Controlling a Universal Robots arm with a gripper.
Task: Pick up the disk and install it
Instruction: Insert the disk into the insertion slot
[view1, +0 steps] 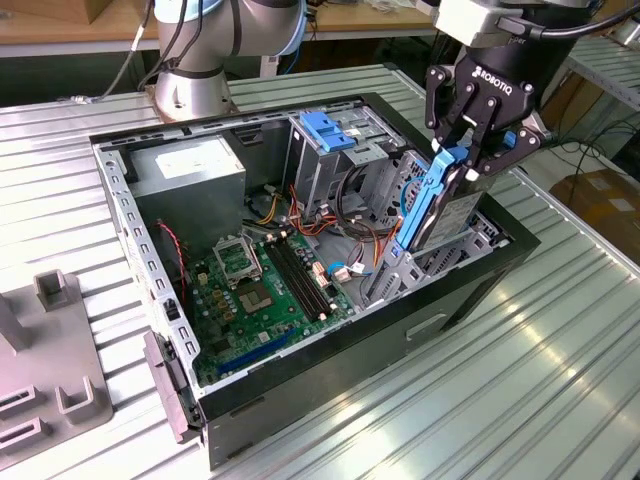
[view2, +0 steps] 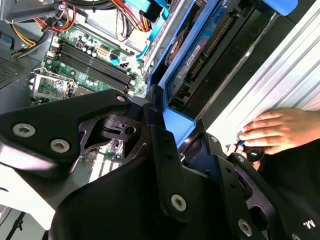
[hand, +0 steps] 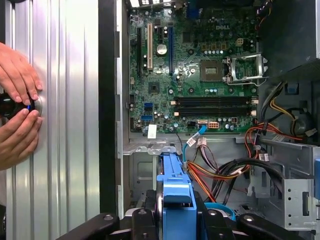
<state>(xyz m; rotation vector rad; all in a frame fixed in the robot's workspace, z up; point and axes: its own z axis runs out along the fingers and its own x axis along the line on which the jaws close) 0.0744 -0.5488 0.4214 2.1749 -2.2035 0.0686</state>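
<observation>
The gripper (view1: 465, 165) is clamped on the disk (view1: 440, 215), so pickup is done. The disk hangs tilted at the computer case's (view1: 330, 372) 3 o'clock side, not yet seated.

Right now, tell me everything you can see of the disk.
The disk is a flat grey metal drive framed by a bright blue plastic carrier. It stands on edge, tilted, with its lower end inside the open case at the exterior view's right. The tool is shut on its upper end.
</observation>
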